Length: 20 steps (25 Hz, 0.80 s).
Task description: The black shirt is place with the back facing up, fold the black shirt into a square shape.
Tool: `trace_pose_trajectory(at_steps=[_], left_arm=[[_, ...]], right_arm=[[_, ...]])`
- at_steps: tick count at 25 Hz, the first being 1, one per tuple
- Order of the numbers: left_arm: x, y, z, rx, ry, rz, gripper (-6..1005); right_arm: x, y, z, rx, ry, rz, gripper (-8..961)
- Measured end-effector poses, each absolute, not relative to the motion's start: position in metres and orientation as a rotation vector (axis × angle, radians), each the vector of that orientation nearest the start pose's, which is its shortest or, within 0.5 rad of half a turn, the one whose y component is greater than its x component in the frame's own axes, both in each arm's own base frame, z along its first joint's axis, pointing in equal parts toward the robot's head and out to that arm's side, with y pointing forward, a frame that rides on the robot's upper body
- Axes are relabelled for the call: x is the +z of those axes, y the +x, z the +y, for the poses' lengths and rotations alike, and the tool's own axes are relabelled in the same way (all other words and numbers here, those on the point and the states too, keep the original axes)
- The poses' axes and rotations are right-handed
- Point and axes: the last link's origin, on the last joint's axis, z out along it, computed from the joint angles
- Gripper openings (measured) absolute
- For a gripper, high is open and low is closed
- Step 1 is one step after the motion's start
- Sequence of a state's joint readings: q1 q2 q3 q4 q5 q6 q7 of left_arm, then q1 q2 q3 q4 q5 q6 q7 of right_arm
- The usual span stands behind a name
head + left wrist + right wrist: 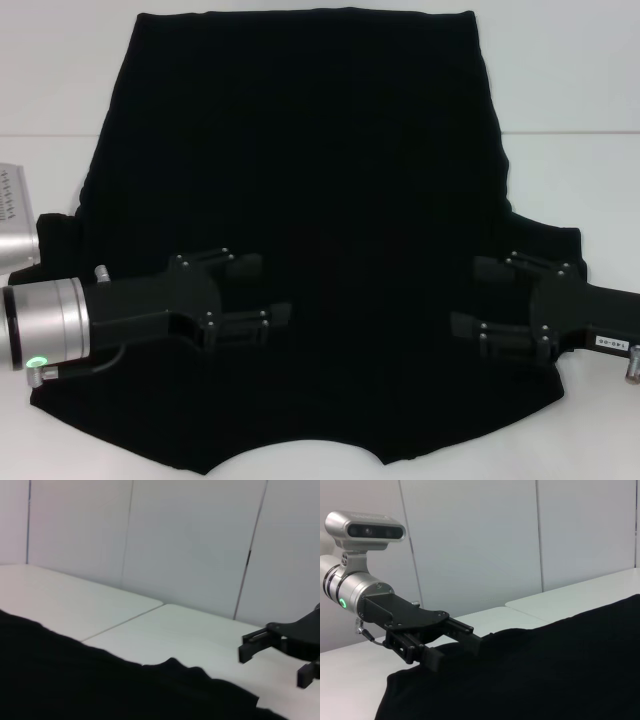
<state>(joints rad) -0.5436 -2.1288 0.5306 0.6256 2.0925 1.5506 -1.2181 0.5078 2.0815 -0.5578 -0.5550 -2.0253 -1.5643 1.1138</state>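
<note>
The black shirt [300, 150] lies spread flat on the white table [580, 80], plain side up, with the collar notch at the near edge and the hem at the far side. My left gripper [272, 290] stands open over the shirt's near left part, well above the cloth with nothing between its fingers. My right gripper [465, 293] stands open over the near right part, facing the left one. The right wrist view shows the left gripper [455, 650] over the shirt [545, 670]. In the left wrist view, the right gripper [275, 662] shows beyond the shirt [75, 680].
A silver camera [10, 215] sits on my left arm's wrist. A seam [570, 131] runs across the table. Pale wall panels [190, 540] stand behind it. Bare tabletop shows to the left and right of the shirt's far half.
</note>
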Motion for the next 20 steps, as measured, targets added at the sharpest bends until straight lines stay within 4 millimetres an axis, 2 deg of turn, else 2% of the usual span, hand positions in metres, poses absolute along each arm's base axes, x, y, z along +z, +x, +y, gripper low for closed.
trace_pose_trajectory(at_steps=[10,20], left_arm=[[-0.0090,-0.2756,0.3210,-0.681,-2.661,-0.527,792],[-0.0093,-0.2745,0.3217,-0.685,-2.660,-0.529,767]], right_arm=[[0.0024,0.2899,0.3108,0.734,-2.644,0.484,884],[0.0039,0.2901,0.3113,0.741,-2.636,0.490,883]])
